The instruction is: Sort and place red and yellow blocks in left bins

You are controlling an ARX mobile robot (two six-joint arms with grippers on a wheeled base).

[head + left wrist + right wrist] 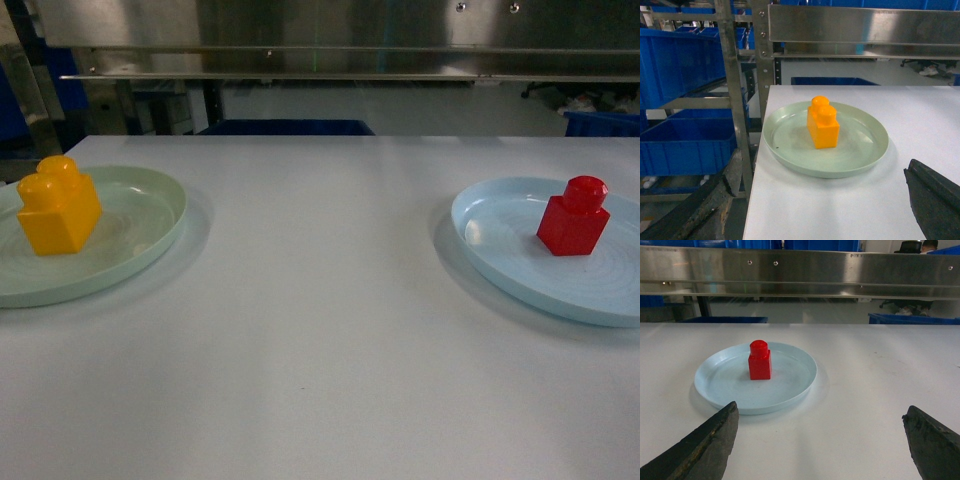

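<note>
On the white worktop (pixel 320 330), both bricks wait unsorted.
Yellow brick (pixel 58 205) on green plate (pixel 150 235), red brick (pixel 574 216) on blue plate (pixel 490 240); right end effector (pixel 822 440) gapes empty, left end effector's (pixel 805 210) state unclear; blue bins (pixel 675 65) unfilled.

Your robot shows only its fingers: in the right wrist view, two dark wedge-shaped fingers (pixel 700 450) at the lower corners, scuffed and worn along their edges. In the left wrist view, one black finger (pixel 935 200) sits lower right, another grey, scuffed one lower left.
</note>
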